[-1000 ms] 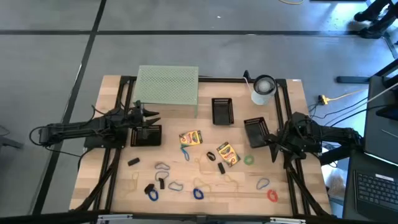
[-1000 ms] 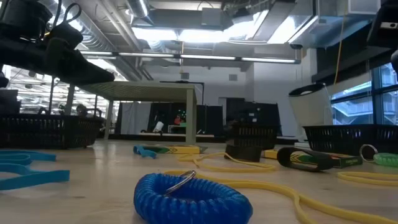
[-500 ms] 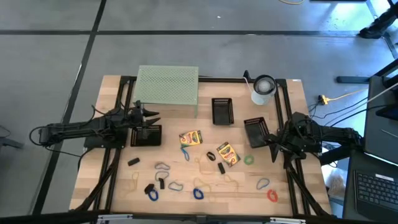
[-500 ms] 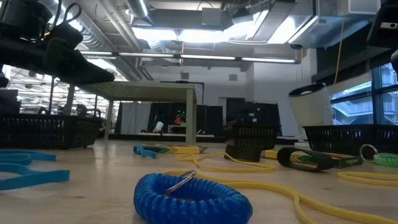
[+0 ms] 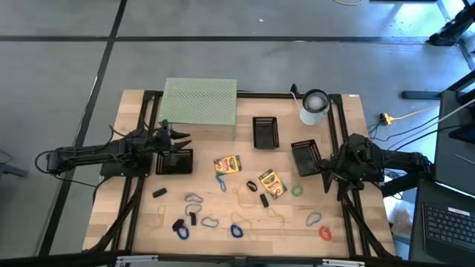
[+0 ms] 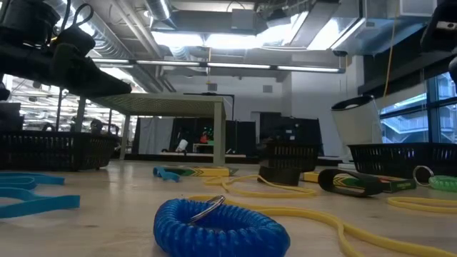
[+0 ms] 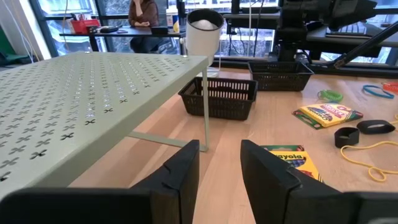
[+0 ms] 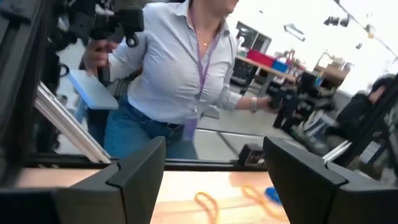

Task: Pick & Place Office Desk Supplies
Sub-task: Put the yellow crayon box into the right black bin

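High view: your left gripper (image 5: 180, 139) hovers at the table's left edge, crayon boxes (image 5: 228, 164) well ahead.
Left wrist view: fingers (image 7: 180, 171) parted, empty; mesh stand (image 7: 93, 87) crowds one side.
Right wrist view: right gripper (image 8: 214, 168) spread wide, empty; rubber bands (image 8: 207, 202) lie beyond.

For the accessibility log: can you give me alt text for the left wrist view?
The left gripper, open and empty, points past a pale-green mesh stand toward a black mesh basket and a white container. Two crayon boxes lie on the wooden table.
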